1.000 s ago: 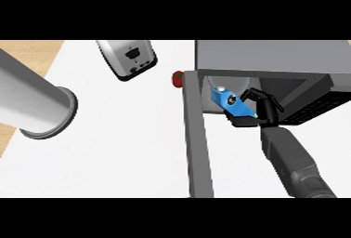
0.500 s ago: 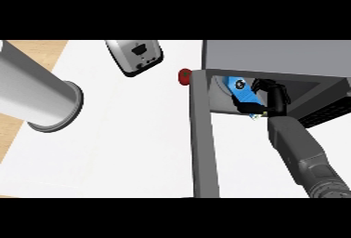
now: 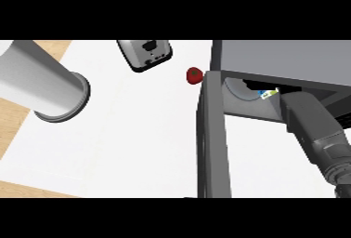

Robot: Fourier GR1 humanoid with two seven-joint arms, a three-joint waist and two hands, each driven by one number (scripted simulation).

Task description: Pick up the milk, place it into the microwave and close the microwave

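On the white counter (image 3: 137, 139), toaster (image 3: 145, 53), red fruit (image 3: 195, 75), open microwave (image 3: 281, 58).

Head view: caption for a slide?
Right forearm reaches into the microwave, milk just inside, door open.

One dark grey box-shaped microwave (image 3: 274, 58) stands on one white counter (image 3: 137, 139). Inside the microwave shows one blue-and-white milk carton (image 3: 269, 94). Left of the microwave lie one small red rounded fruit (image 3: 195, 75) and one silver-and-black toaster (image 3: 145, 53). One grey forearm shows: the right forearm (image 3: 312, 128) enters the microwave, and a grey cylinder (image 3: 37, 79) is well left of it.
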